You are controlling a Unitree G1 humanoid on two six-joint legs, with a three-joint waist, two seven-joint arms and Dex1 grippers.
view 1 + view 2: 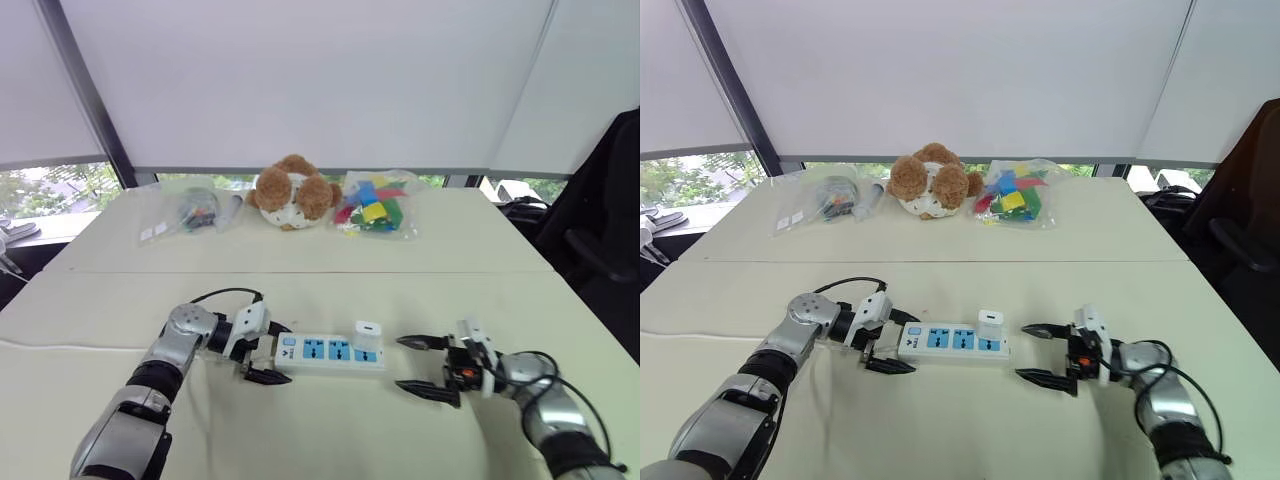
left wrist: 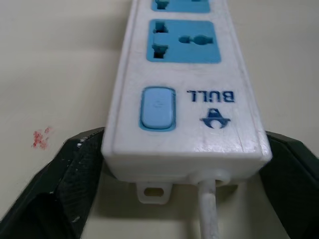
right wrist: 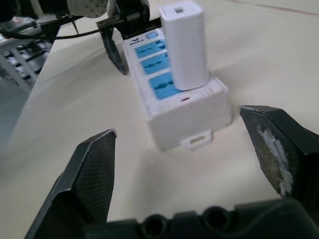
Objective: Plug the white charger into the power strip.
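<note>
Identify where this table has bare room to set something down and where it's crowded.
Free: the band of table between the power strip and the far row; the near edge in front of the strip. Crowded: the far row of clear bag, teddy bear and block bag; the strip's ends, left gripper open around one, right gripper open beside white charger.

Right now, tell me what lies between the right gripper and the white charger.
Bare table, then the end of the power strip; the right wrist view shows it, from the right gripper to the white charger.
</note>
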